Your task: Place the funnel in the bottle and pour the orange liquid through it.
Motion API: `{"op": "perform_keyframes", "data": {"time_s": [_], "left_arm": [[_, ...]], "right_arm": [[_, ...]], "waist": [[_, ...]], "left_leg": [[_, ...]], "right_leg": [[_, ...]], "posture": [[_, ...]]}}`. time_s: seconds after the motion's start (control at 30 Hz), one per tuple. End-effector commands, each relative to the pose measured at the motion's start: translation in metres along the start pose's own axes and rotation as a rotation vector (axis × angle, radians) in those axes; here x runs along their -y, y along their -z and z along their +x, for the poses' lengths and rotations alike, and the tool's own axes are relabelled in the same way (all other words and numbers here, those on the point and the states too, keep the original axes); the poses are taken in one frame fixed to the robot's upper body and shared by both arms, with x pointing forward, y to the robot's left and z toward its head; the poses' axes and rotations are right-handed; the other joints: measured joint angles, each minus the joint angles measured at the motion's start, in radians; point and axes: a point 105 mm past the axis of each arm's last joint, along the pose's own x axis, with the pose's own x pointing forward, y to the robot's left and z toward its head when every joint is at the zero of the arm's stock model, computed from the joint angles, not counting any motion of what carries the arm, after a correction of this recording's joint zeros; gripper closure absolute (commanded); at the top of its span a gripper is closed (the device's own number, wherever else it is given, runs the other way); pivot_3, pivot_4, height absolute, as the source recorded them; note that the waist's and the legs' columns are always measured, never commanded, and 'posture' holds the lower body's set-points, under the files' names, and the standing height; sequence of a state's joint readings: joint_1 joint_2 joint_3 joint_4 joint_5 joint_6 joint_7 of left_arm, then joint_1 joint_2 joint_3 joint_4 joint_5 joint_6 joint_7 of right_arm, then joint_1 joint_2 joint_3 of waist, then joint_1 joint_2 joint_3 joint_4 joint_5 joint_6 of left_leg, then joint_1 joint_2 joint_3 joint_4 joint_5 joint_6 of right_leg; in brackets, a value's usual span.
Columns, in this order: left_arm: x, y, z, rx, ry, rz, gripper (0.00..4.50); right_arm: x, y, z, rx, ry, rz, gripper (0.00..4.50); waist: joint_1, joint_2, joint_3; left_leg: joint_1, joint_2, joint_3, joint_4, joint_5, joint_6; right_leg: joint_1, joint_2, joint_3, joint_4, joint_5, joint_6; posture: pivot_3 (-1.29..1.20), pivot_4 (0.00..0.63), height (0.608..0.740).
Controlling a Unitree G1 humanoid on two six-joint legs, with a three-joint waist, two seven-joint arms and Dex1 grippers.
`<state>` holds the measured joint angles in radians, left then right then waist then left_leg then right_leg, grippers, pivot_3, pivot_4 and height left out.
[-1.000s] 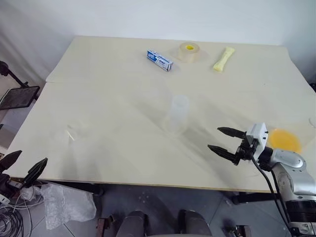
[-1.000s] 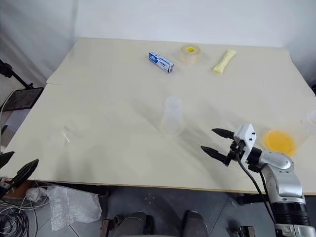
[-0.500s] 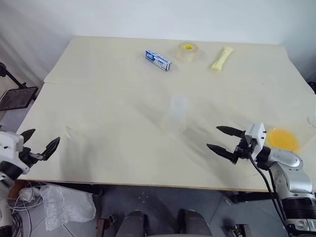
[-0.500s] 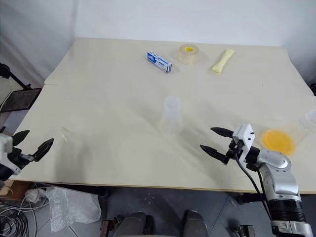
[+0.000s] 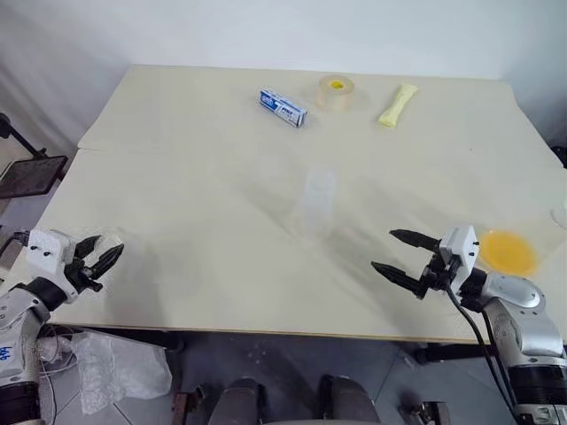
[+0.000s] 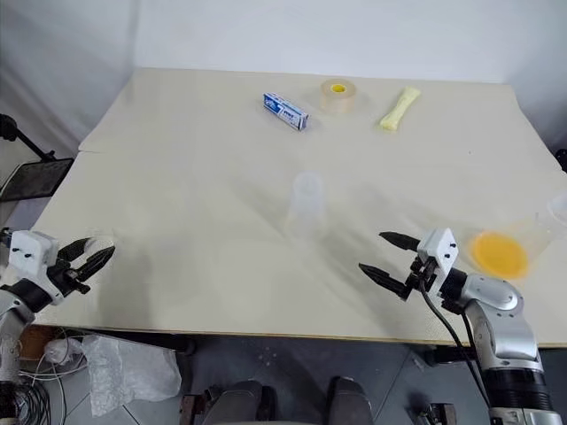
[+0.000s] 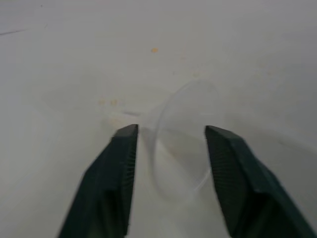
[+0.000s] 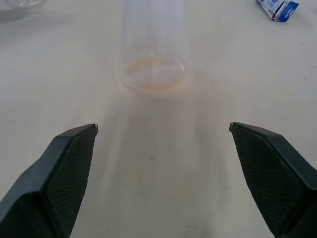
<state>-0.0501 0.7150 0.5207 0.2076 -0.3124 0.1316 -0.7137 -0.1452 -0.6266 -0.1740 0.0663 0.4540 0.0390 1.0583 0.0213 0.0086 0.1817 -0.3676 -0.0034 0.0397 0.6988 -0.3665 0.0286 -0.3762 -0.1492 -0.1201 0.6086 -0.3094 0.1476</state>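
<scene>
The clear bottle (image 5: 319, 204) stands upright mid-table; the right wrist view shows faint orange residue at its base (image 8: 154, 69). The orange liquid (image 5: 508, 251) lies in a tall clear cup near the table's right edge. A clear funnel (image 7: 181, 148) lies on its side at the table's front left. My left gripper (image 5: 104, 248) is level at that edge, its black fingers (image 7: 119, 168) standing part-way apart on either side of the funnel's rim. My right gripper (image 5: 383, 250) is wide open above the table, between cup and bottle, pointing at the bottle, holding nothing.
At the far side lie a blue-and-white box (image 5: 284, 107), a tape roll (image 5: 335, 91) and a pale yellow packet (image 5: 396, 104). The cup's clear rim is at the right edge. A black stand (image 5: 27, 173) is left of the table, a plastic bag (image 5: 115, 363) below it.
My left arm came up and forward from below the table edge to the funnel, and its fingers narrowed around it. The right arm stayed still.
</scene>
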Motion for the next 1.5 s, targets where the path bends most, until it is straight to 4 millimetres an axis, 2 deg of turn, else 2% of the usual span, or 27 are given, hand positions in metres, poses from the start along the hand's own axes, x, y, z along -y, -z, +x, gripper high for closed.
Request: {"op": "perform_keyframes", "data": {"time_s": [0.03,0.13,0.17,0.27,0.47,0.7,0.97,1.2,1.33,1.5], "left_arm": [[-0.004,-0.012,-0.005,0.024,-0.002,0.025,3.44],[-0.004,-0.013,-0.004,0.027,0.001,0.027,4.39],[-0.004,-0.014,-0.004,0.031,0.005,0.032,4.46],[0.000,-0.020,-0.001,0.046,0.025,0.050,4.46],[0.018,-0.048,0.003,0.117,0.113,0.064,4.46],[0.042,-0.104,0.018,0.227,0.235,0.035,4.46],[0.070,-0.170,0.055,0.279,0.448,-0.046,4.46],[0.102,-0.218,0.092,0.225,0.655,-0.150,4.46],[0.127,-0.243,0.106,0.154,0.794,-0.219,4.46],[0.155,-0.260,0.119,-0.011,0.938,-0.265,4.46]], "right_arm": [[0.002,-0.015,-0.005,0.036,0.021,-0.044,0.00],[0.001,-0.016,-0.005,0.035,0.022,-0.045,0.00],[0.001,-0.017,-0.005,0.035,0.022,-0.046,0.00],[0.002,-0.020,-0.003,0.038,0.025,-0.057,0.00],[0.005,-0.024,-0.001,0.040,0.027,-0.063,0.00],[0.007,-0.028,0.000,0.045,0.034,-0.077,0.00],[0.011,-0.043,-0.002,0.078,0.028,-0.109,0.00],[0.004,-0.050,0.001,0.122,0.053,-0.124,0.00],[-0.003,-0.052,0.005,0.142,0.067,-0.125,0.00],[-0.010,-0.056,0.007,0.162,0.100,-0.134,0.00]], "waist": [[0.000,0.000,0.000],[0.000,0.000,0.000],[0.000,0.000,0.000],[0.000,0.000,0.000],[0.000,0.000,0.000],[0.003,0.000,0.000],[0.003,0.000,0.000],[0.001,-0.001,0.000],[0.001,-0.001,0.001],[0.001,-0.002,0.001]], "left_leg": [[0.000,0.000,0.000,0.000,0.000,0.000],[0.000,0.000,0.000,0.000,0.000,0.000],[0.000,0.000,0.000,0.000,0.000,0.000],[0.000,0.000,0.000,0.000,0.000,0.000],[0.000,0.000,0.000,0.000,0.000,0.000],[0.000,0.000,-0.001,0.001,0.000,0.000],[-0.001,-0.001,-0.001,0.001,0.000,0.000],[-0.001,-0.004,0.000,0.001,0.000,0.000],[-0.001,-0.004,0.000,0.001,0.000,0.000],[-0.002,-0.005,0.001,0.001,0.000,0.000]], "right_leg": [[0.000,0.000,0.000,0.000,0.000,0.000],[0.000,0.000,0.000,0.000,0.000,0.000],[0.000,0.000,0.000,0.000,0.000,0.000],[0.000,0.000,0.000,0.000,0.000,0.000],[0.000,0.000,0.000,0.000,0.000,0.000],[0.000,0.000,0.000,0.000,0.000,0.000],[0.000,0.000,0.000,0.001,0.000,0.000],[0.000,0.001,-0.001,0.001,0.000,0.000],[0.000,0.002,-0.001,0.001,0.000,0.000],[-0.001,0.002,-0.002,0.001,0.000,0.000]], "posture": [[0.00,0.150,0.740],[0.00,0.150,0.740],[0.00,0.150,0.740],[0.00,0.150,0.740],[0.00,0.150,0.740],[0.00,0.150,0.740],[0.00,0.150,0.740],[0.00,0.150,0.740],[0.00,0.150,0.740],[0.00,0.150,0.740]]}}
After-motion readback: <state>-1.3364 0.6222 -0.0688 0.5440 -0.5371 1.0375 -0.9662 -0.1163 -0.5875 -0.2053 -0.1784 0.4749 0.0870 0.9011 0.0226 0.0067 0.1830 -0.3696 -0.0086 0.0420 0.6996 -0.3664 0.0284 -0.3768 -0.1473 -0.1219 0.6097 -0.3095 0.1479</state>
